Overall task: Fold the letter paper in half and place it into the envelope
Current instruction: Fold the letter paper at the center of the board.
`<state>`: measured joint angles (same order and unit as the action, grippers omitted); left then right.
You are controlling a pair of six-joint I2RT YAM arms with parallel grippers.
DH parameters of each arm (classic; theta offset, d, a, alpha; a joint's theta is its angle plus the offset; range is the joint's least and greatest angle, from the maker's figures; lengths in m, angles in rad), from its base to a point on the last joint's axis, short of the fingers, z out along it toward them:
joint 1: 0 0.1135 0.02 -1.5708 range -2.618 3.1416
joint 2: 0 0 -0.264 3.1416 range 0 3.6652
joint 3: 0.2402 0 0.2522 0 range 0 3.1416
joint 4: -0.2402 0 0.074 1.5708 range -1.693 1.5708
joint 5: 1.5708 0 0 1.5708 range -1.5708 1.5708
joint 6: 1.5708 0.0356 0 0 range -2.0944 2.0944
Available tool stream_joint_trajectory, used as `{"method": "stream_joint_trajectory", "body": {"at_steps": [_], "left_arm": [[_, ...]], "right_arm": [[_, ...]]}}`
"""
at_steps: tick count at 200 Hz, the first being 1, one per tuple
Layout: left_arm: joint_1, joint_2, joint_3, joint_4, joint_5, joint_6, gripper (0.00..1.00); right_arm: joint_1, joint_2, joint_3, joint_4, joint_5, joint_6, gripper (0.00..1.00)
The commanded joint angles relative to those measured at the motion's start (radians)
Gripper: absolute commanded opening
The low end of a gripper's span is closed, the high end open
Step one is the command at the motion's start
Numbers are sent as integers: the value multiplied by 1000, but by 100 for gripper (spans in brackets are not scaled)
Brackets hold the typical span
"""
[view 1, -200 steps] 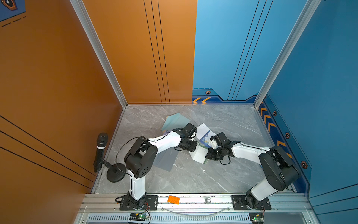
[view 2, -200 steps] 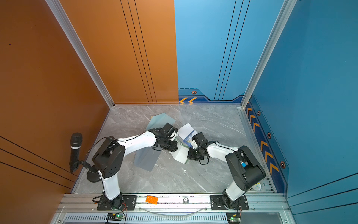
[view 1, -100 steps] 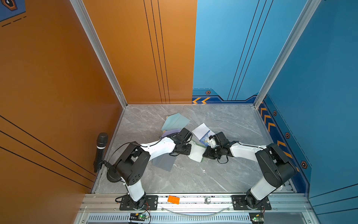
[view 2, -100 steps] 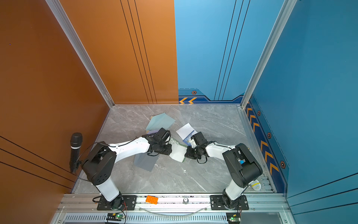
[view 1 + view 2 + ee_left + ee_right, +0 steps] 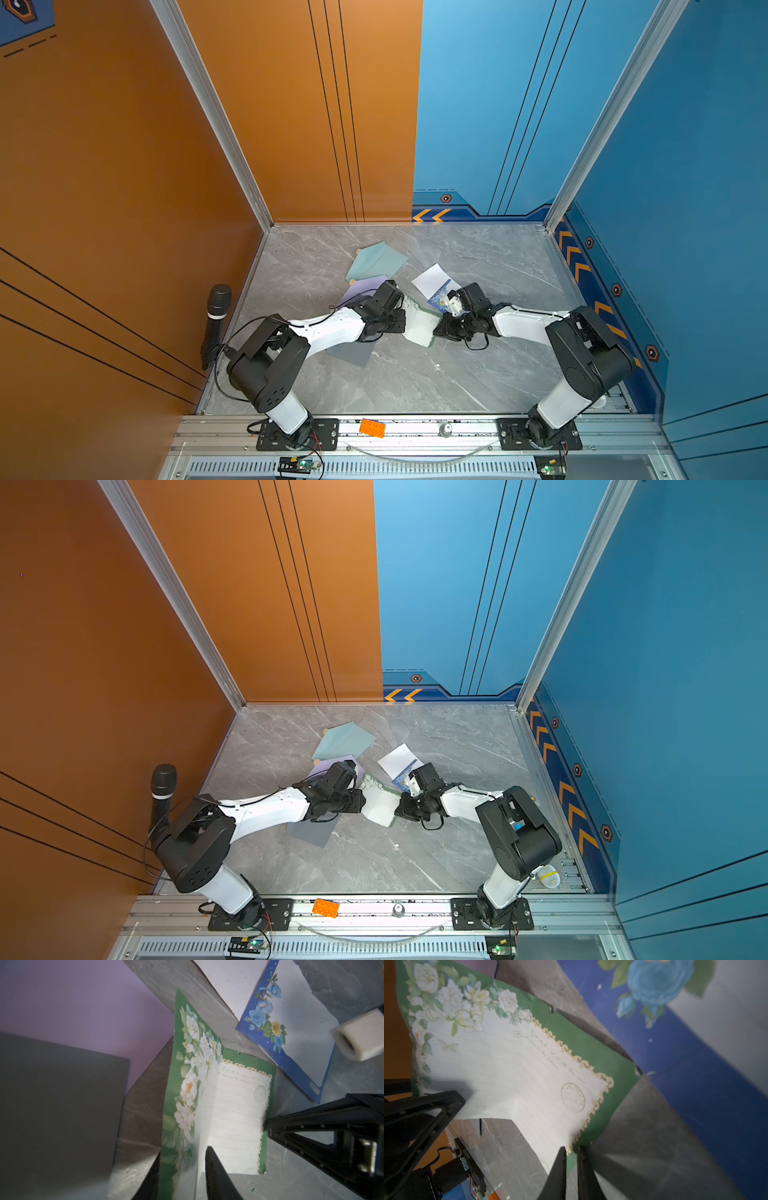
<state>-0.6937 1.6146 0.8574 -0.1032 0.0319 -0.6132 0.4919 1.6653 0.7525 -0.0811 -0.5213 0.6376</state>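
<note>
Pinching the border of thin green floral letter paper with right claw; straddling opposite edge with partly spread left claw. Arching, creased, over grey marble surface. Probably handling light, floppy, tearable; gripping borders safest.

Orange wall left, blue wall right; grey marble floor; aluminium rail along front edge

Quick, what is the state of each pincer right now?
Left pincer: open, with the edge of the green letter between its fingers.
Right pincer: closed on the green letter.
</note>
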Motion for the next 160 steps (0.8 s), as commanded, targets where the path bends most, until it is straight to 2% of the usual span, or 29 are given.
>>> {"method": "stream_joint_trajectory", "body": {"at_steps": [1, 61, 117, 128, 160], "left_arm": [[8, -51, -39, 53, -31, -28, 28], [10, -91, -58, 75, -66, -4, 12], [1, -49, -43, 85, -56, 3, 6], [-4, -45, -44, 94, -58, 15, 0], [-37, -35, -30, 106, -86, 104, 0]], "right_arm": [[2, 41, -54, -87, 60, 14, 15], [2, 29, -67, -86, 58, 19, 15], [0, 25, -74, -72, 44, 34, 15], [0, 22, -73, -62, 37, 41, 15], [0, 15, -71, -35, 23, 65, 15]]}}
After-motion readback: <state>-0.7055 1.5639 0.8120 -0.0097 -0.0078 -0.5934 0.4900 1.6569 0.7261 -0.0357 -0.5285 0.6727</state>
